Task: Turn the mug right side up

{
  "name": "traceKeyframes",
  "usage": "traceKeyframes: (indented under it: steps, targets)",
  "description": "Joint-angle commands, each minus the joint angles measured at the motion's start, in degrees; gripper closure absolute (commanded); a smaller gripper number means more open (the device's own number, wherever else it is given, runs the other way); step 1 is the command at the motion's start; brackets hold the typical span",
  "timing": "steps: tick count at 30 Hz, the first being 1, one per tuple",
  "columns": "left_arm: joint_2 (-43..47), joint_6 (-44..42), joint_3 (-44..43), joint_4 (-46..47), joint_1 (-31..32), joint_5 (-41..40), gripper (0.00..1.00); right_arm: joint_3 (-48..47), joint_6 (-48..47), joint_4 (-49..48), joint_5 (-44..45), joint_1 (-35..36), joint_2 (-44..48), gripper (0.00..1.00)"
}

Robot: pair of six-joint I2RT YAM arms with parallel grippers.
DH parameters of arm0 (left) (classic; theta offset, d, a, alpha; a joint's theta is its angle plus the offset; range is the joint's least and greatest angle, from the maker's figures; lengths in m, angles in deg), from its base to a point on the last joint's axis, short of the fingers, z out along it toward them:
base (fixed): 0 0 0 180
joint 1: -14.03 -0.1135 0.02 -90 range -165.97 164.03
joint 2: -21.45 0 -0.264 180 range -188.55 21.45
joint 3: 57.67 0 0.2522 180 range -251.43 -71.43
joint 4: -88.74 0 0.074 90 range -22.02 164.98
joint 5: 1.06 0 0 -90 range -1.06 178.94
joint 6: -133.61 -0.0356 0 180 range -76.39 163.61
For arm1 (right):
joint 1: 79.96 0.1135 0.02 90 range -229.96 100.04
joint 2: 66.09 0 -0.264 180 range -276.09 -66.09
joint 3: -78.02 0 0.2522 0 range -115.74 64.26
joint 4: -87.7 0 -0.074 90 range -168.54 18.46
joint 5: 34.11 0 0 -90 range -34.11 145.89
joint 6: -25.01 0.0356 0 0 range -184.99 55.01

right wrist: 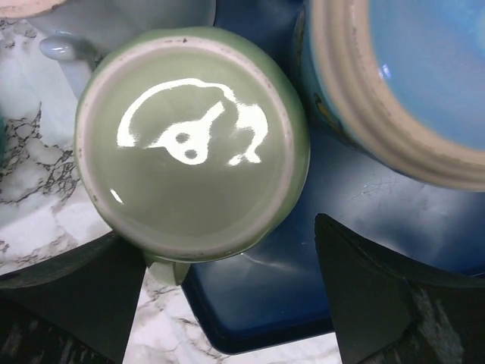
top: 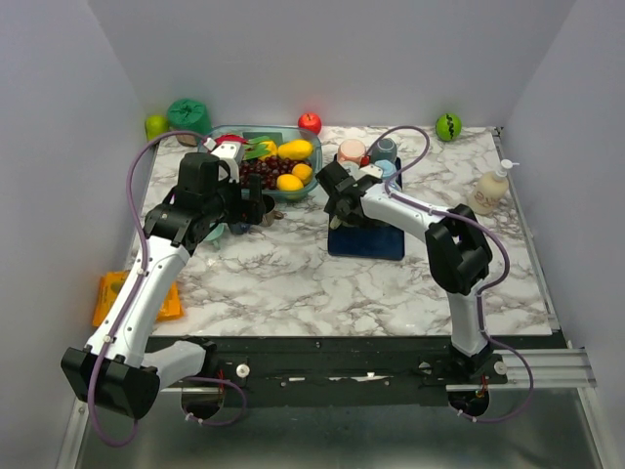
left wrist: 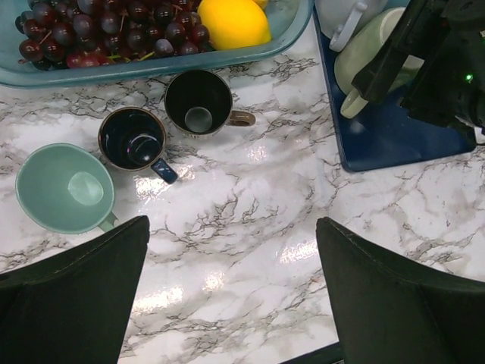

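Observation:
A pale green mug [right wrist: 189,144] stands upside down on the blue tray [right wrist: 303,258], base up and handle toward the tray's near-left corner. My right gripper [right wrist: 227,303] hovers open just above it, its left finger beside the handle, nothing held. The left wrist view catches the same mug [left wrist: 367,53] under the right arm. My left gripper [left wrist: 231,280] is open over bare marble. Just beyond it stand three upright mugs: teal [left wrist: 64,188], dark blue [left wrist: 132,139] and black with a brown handle [left wrist: 198,102].
More upturned mugs crowd the tray: a blue one [right wrist: 402,76] right of the green mug and a white one [right wrist: 114,23] behind it. A glass bowl of grapes and lemons [top: 264,161] sits at the back. A soap bottle [top: 488,191] stands at the right edge.

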Motion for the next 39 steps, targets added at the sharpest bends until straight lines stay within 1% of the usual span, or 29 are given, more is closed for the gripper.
traceKeyframes:
  steps: [1, 2, 3, 8, 11, 15, 18, 22, 25, 26, 29, 34, 36, 37, 38, 39]
  targets:
    - [0.6, 0.3, 1.0, 0.5, 0.0, 1.6, 0.01, 2.6, -1.2, 0.0, 4.0, 0.3, 1.8, 0.15]
    - [0.7, 0.4, 1.2, 0.6, 0.0, 1.5, 0.01, 3.4, -3.2, -0.5, 3.9, 0.3, 2.3, 0.22]
    - [0.8, 0.4, 1.3, 0.5, -0.1, 1.6, 0.01, 4.2, -4.6, -1.3, 3.5, 0.3, 2.9, 0.26]
    - [1.2, 0.5, 2.8, 1.2, 0.0, 1.4, 0.01, 8.3, -13.1, -5.2, 1.2, 0.4, 5.7, 0.43]
    - [1.1, 0.5, 3.3, 1.1, -0.1, 1.4, 0.01, 9.1, -16.0, -7.1, 0.9, 0.3, 6.9, 0.47]
    - [1.1, 0.2, 3.4, 1.1, 0.0, 1.3, 0.01, 9.0, -21.9, -9.2, 0.9, 0.3, 7.6, 0.47]
    - [1.1, 0.1, 3.4, 0.9, 0.0, 1.3, 0.01, 7.7, -25.9, -10.5, -0.7, 0.3, 6.7, 0.47]
    - [1.1, 0.1, 3.7, 0.7, 0.0, 1.0, 0.01, 5.9, -28.5, -10.8, -2.5, 0.3, 4.8, 0.47]
    - [1.4, 0.1, 4.3, 0.7, 0.0, 0.8, 0.01, 5.5, -29.1, -10.8, -4.0, 0.2, 3.8, 0.55]
    - [1.6, 0.1, 4.4, 0.5, 0.0, 0.9, 0.01, 5.5, -29.1, -10.9, -4.5, 0.2, 3.7, 0.61]
    - [1.9, 0.1, 4.8, 0.5, 0.0, 0.7, 0.01, 5.7, -29.3, -11.0, -5.3, 0.2, 3.1, 0.70]
    - [2.2, 0.1, 5.1, 0.4, 0.0, 0.4, 0.01, 5.5, -30.0, -11.0, -5.7, 0.2, 2.3, 0.71]
    - [2.2, 0.1, 5.1, 0.5, 0.0, 0.5, 0.01, 5.5, -30.1, -11.0, -5.5, 0.0, 2.2, 0.77]
    - [2.3, 0.1, 5.1, 0.5, 0.0, 0.5, 0.01, 5.5, -30.1, -11.0, -5.4, 0.1, 2.2, 0.81]
    - [2.3, 0.1, 5.1, 0.4, 0.0, 0.5, 0.01, 5.4, -30.2, -11.0, -5.3, 0.0, 2.3, 0.93]
    - [2.3, 0.1, 5.1, 0.5, 0.0, 0.4, 0.01, 5.4, -30.4, -11.0, -5.4, 0.0, 2.2, 0.99]
